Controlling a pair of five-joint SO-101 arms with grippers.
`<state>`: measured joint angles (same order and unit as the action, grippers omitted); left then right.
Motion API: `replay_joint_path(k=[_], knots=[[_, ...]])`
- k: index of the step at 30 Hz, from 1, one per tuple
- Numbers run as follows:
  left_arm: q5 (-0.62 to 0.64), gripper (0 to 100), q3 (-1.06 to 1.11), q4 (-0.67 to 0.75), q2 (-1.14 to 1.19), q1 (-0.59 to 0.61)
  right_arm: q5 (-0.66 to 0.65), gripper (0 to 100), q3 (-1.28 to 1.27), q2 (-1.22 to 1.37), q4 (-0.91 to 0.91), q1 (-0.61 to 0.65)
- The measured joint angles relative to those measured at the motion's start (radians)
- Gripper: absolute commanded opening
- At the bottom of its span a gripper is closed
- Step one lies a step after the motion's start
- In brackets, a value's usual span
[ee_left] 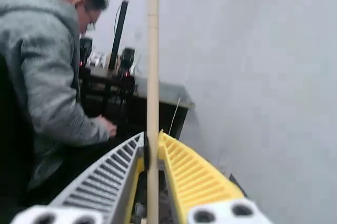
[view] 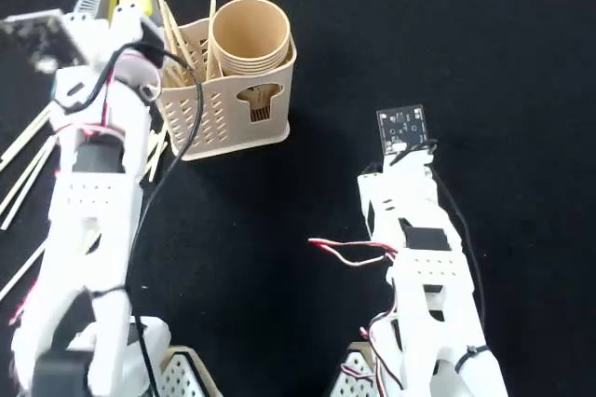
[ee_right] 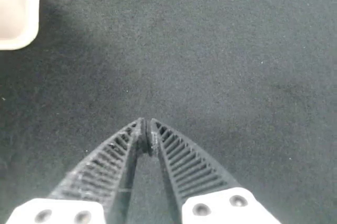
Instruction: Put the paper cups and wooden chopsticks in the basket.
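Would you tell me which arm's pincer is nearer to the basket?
Left. The left pincer, shut on a chopstick, is beside the basket; the right pincer sits shut over the table, well apart from it.

No legible text, labels, numbers, signs

Basket [view: 223,113] far back on the table [view: 466,61], paper cups [view: 250,34] stacked in it beside chopsticks [view: 173,29], my left gripper [ee_left: 151,145] just left of it around one chopstick [ee_left: 152,50], loose chopsticks [view: 23,169] farther left, my right gripper [ee_right: 145,129] well apart to its right.
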<state>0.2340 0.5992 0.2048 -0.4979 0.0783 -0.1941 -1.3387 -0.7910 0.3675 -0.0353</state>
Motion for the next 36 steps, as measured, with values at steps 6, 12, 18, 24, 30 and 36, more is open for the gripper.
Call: replay_joint_path(k=[6,12,18,24,30,36], knots=[[0.0,3,-0.018,0.0,0.101,0.0,0.0,1.3,0.0,0.0,0.0,0.0],[0.0,3,-0.018,0.0,0.11,0.0,0.0,1.3,0.0,0.0,0.0,0.0],[0.0,4,-0.018,0.0,0.11,0.0,0.0,1.3,0.0,0.0,0.0,0.0],[-0.009,13,0.02,-0.052,0.11,-0.029,0.0,1.3,0.0,0.0,0.0,0.0],[0.009,13,0.02,-0.23,0.11,-0.029,0.0,1.3,0.0,0.0,0.0,0.0],[0.009,13,0.02,-0.305,0.097,-0.029,0.0,1.3,0.0,0.0,0.0,0.0]])
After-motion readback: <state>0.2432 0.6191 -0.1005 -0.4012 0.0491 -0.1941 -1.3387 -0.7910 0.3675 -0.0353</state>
